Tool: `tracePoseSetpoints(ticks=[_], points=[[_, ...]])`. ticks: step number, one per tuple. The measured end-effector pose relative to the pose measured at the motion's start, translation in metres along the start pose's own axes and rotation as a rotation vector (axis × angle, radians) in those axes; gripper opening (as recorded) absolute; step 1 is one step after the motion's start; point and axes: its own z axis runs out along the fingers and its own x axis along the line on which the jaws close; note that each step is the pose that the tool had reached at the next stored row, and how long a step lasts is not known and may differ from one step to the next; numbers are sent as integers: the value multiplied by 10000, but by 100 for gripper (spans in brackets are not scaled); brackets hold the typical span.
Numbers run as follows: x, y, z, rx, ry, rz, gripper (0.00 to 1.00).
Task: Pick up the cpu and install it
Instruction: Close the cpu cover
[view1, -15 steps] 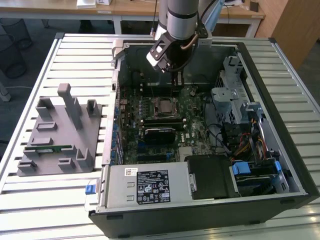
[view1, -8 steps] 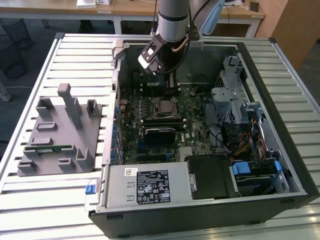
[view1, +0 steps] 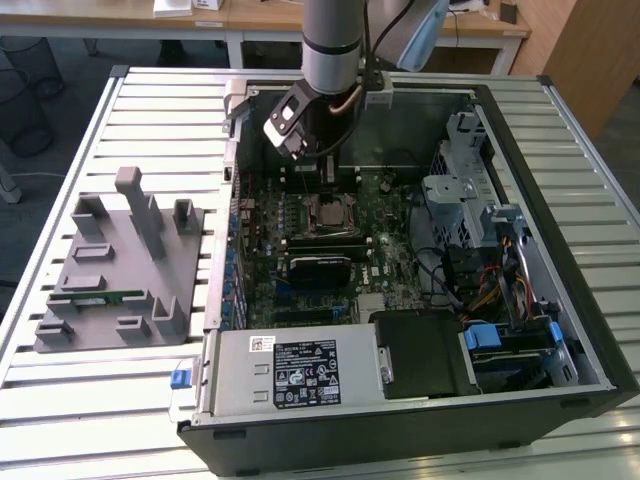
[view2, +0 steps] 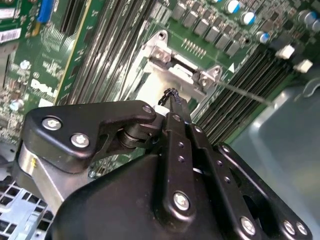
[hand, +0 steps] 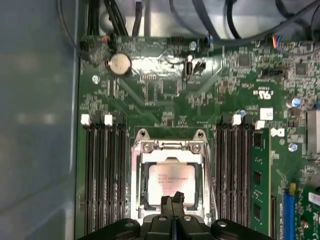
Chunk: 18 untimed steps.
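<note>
The cpu (hand: 170, 181), a small square chip with a silvery top, lies flat inside the metal-framed socket (hand: 170, 146) on the green motherboard. My gripper (hand: 173, 199) hangs just above the chip's near edge, its two black fingers pressed together with nothing between them. The second wrist view shows the shut fingertips (view2: 172, 96) over the socket frame (view2: 176, 67), with a thin lever rod (view2: 245, 92) running off beside it. In the exterior view, the gripper (view1: 320, 160) reaches down into the open computer case, just behind the socket (view1: 326, 212).
Black memory slots (hand: 102, 170) flank the socket, and a green memory stick (hand: 258, 182) stands in one. A grey fixture (view1: 115, 265) lies on the slatted table at the exterior view's left. The case holds a drive cage (view1: 465, 185), cables and a power supply (view1: 290, 372).
</note>
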Motion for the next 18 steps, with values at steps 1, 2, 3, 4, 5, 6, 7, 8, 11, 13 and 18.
tracePoseSetpoints(ticks=[1, 2, 3, 4, 5, 6, 7, 8, 11, 13, 18], points=[[0, -14, 14, 0, 0, -3, 11], [1, -27, 28, 0, 0, -6, 11], [1, -40, 41, -1, 1, -9, 11], [1, -52, 54, 0, 0, -10, 11], [1, -61, 68, -1, 1, -12, 11], [2, -66, 84, 0, 0, -14, 11], [2, -69, 102, -1, 1, -15, 11], [2, -71, 119, -1, 1, -17, 11], [3, -75, 169, -1, 6, -18, 11], [4, -77, 197, -1, 14, -17, 11], [4, -79, 241, 6, 50, -16, 11]])
